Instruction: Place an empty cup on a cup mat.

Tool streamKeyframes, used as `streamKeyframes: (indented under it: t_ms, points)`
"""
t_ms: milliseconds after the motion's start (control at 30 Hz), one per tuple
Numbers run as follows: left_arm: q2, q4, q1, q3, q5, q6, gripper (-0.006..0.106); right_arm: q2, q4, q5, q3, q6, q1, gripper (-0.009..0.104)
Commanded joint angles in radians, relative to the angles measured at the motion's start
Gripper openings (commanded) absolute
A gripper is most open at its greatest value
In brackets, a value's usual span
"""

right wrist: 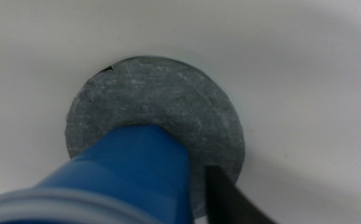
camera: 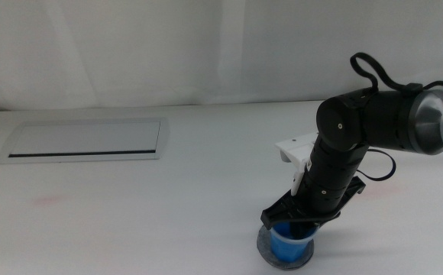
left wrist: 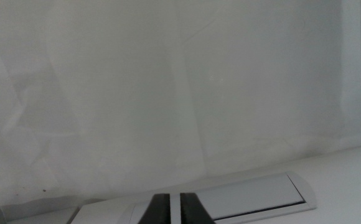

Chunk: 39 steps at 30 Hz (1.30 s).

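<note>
One blue cup [camera: 291,245] was seen standing upright on the grey cup mat [camera: 265,246], its base inside the mat's edge. The right gripper [camera: 296,223] was held at the cup's rim, opening to release the cup. The left gripper [left wrist: 175,209], jaws nearly together with nothing between, waited well apart from the mat, facing a white curtain [camera: 84,140].

I find nothing to read in any of my views: no words, labels, brand marks, numbers or signs show anywhere.
</note>
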Motion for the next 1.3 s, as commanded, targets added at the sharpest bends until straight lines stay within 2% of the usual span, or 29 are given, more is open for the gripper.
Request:
streamKeyframes:
  t_ms: [0,67,167,267,533,767,1267]
  points:
    - [-0.037,-0.003,0.002,0.039,-0.014,-0.005,-0.003,0.012,-0.006,-0.007,0.004,-0.005,0.004,0.029]
    - [-0.037,-0.003,0.002,0.039,-0.014,-0.005,-0.003,0.012,-0.006,-0.005,0.004,-0.005,0.004,0.052]
    - [-0.037,-0.003,0.002,0.039,-0.014,-0.005,-0.003,0.012,-0.006,-0.003,0.004,-0.005,0.004,0.079]
    - [-0.037,-0.003,0.002,0.039,-0.014,-0.005,-0.003,0.012,-0.006,-0.009,0.002,-0.005,0.004,0.092]
    - [-0.037,-0.003,0.002,0.039,-0.014,-0.005,-0.003,0.012,-0.011,-0.028,0.002,-0.005,0.004,0.093]
    - [-0.037,-0.003,0.002,0.039,-0.014,-0.005,-0.003,-0.028,-0.064,-0.030,0.002,-0.002,0.004,0.093]
    - [-0.037,-0.003,0.002,0.039,-0.014,-0.005,-0.003,-0.242,-0.109,-0.026,-0.006,0.027,0.004,0.093]
